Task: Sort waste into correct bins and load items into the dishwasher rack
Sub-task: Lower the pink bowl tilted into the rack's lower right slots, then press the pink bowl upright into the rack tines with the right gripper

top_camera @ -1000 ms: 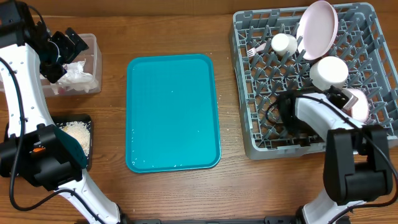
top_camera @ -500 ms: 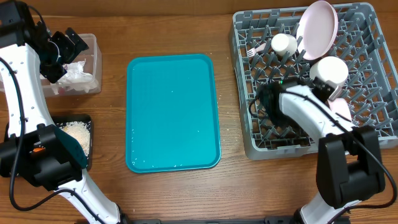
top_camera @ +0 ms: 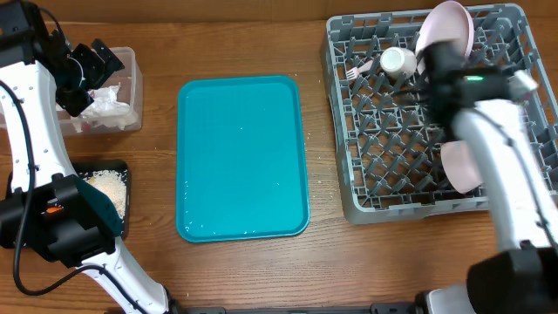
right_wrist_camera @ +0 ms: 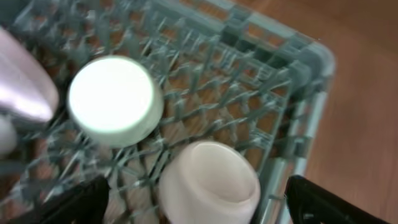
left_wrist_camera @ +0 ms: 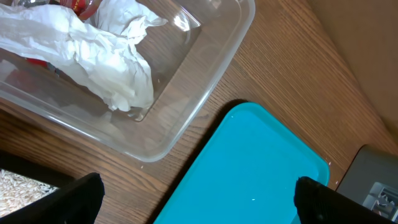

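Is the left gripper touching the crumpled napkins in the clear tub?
Apart. The left wrist view shows the left gripper with jaws open, and the crumpled napkins lie well away from them inside the clear tub.

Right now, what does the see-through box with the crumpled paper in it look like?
The clear tub is a rectangular box of see-through plastic with rounded corners, a lipped rim and no lid. It stands upright on the wooden table, on the left side, near the teal tray but not touching it. Crumpled white napkins lie inside, with something red showing behind them.
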You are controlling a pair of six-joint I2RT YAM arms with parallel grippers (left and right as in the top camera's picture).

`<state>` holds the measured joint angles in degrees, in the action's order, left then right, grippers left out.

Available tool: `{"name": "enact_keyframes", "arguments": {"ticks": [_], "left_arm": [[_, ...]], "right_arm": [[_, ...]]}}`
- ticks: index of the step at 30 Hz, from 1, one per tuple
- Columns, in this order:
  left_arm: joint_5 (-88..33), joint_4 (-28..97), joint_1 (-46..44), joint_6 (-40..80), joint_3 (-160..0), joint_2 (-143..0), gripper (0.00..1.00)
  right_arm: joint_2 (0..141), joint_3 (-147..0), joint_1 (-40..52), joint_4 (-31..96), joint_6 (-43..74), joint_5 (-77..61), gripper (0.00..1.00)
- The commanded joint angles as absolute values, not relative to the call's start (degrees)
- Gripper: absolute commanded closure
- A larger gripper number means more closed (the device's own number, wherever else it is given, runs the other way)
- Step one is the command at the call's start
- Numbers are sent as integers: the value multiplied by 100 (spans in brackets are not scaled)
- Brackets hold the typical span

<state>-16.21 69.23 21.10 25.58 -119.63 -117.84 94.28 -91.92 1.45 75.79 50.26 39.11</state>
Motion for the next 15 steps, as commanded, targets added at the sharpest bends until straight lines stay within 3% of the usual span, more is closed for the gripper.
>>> {"name": "enact_keyframes", "arguments": {"ticks": [1,2,4,5,6,8,10,15], "left_arm": [[-1588,6917,2097,2617,-12060,-11625,0],[-1588,6917,2097,2617,-12060,-11625,0],[-1590,6917,2097,2617,-12060,-11625,0],[-1588,6917,2097,2617,-12060,-11625,0],[-1590,6917,2097,2617,-12060,-11625,0],[-1588,6917,2097,2617,-12060,-11625,0],[-1588,6917,2097,2617,-12060,-11625,0],[-1588,6917,2097,2617,-12060,-11625,0]], "right_arm": [[9330,-9268,-915,7389,1514,183,4],[9338,-9264,-1168,7470,1450,-176,6],[9354,-9179,-1835,7677,1450,-523,23],[9356,-9148,-1981,7706,1439,-517,33],[9356,-9076,-2228,7749,1347,-526,52],[9354,-8991,-2379,7795,1345,-526,65],[9356,-8914,-2414,7808,1343,-521,72],[9356,-8619,-2408,7577,1350,-357,77]]}}
